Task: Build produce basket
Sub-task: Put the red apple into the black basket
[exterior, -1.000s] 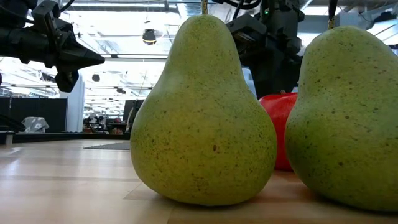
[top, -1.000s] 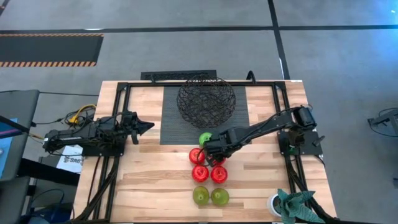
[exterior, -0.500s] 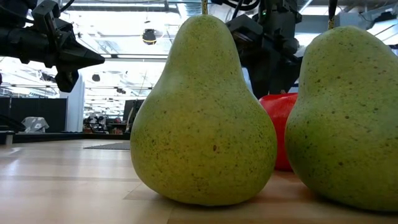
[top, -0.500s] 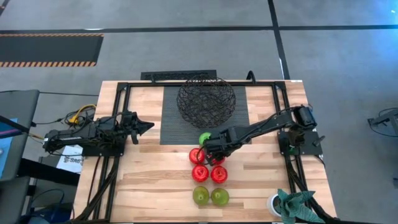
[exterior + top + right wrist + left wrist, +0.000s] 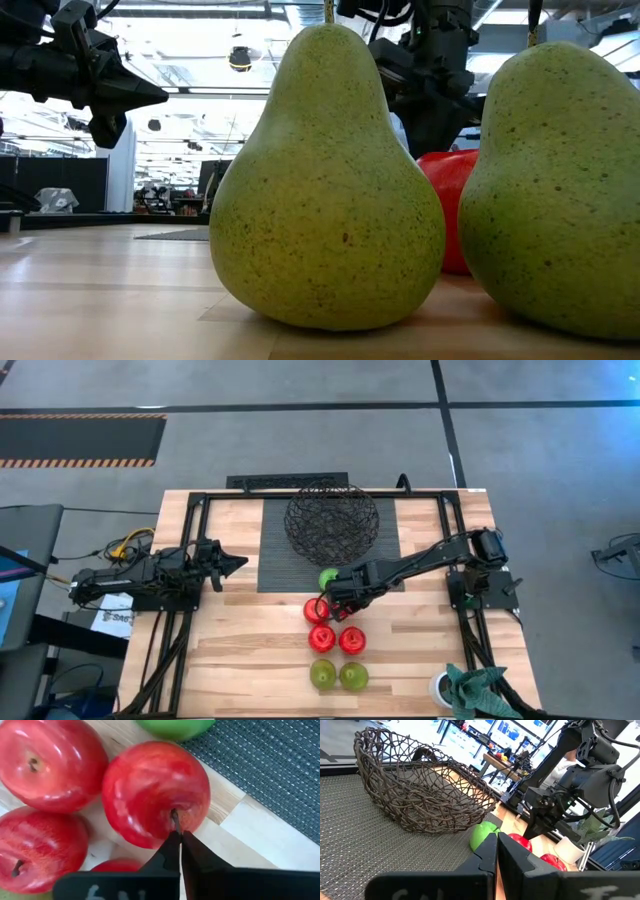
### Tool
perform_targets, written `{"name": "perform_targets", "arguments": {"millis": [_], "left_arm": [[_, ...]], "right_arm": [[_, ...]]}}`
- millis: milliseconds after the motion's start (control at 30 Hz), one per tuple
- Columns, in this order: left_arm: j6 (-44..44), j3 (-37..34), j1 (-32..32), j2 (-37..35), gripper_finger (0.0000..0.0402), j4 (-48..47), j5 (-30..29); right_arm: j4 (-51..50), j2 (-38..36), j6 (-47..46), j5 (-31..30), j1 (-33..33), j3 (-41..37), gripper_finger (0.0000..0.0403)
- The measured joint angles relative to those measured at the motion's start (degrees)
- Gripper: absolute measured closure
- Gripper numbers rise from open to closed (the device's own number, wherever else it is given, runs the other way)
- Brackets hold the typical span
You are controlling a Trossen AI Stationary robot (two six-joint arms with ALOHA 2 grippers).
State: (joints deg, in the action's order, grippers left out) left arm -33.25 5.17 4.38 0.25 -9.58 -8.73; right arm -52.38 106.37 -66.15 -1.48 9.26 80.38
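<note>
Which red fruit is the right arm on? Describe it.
Find the wire basket on the dark mat. By the mat's edge, beside the green fruit, lies a red fruit; only its stem sits in the right gripper's shut jaws.

Bright, even overhead light. The worktop [image 5: 250, 650] shows soft shadows only. In the low view, ceiling lamps glare at 12 o'clock. The 2 pears [image 5: 330, 190] look sharp; the background is washed out.

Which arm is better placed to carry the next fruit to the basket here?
Right. The right gripper is shut on the stem of a red apple beside the basket; the left gripper waits shut at the table's left side, away from the fruit.
</note>
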Motion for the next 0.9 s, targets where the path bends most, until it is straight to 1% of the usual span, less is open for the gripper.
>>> {"name": "perform_targets", "arguments": {"millis": [133,400,533,600,700,800,900], "left_arm": [[0.01,0.00,-0.01,0.00,0.0401,-0.01,-0.02],[0.01,0.00,-0.01,0.00,0.0402,-0.03,-0.03],[0.02,0.00,0.00,0.02,0.0401,-0.05,-0.04],[0.02,0.00,-0.02,0.02,0.0401,-0.13,-0.04],[0.02,0.00,0.00,0.02,0.0402,-0.17,-0.08],[0.02,0.00,-0.02,0.02,0.0401,-0.21,-0.59],[0.02,0.00,-0.02,0.00,0.0401,-0.20,-0.59]], "right_arm": [[-0.33,-0.02,0.02,-0.02,0.02,0.02,0.0398],[-2.25,-0.89,-0.39,0.04,1.32,0.13,0.0401],[-5.98,-3.32,-1.35,-1.28,2.54,4.42,0.0402],[-9.07,-4.55,-1.35,-3.85,3.24,8.64,0.0402],[-14.08,-6.23,-0.35,-10.36,4.00,16.40,0.0402],[-18.13,-7.97,3.14,-17.30,3.56,23.51,0.0402],[-22.82,-8.82,8.18,-22.70,1.11,28.38,0.0402]]}}
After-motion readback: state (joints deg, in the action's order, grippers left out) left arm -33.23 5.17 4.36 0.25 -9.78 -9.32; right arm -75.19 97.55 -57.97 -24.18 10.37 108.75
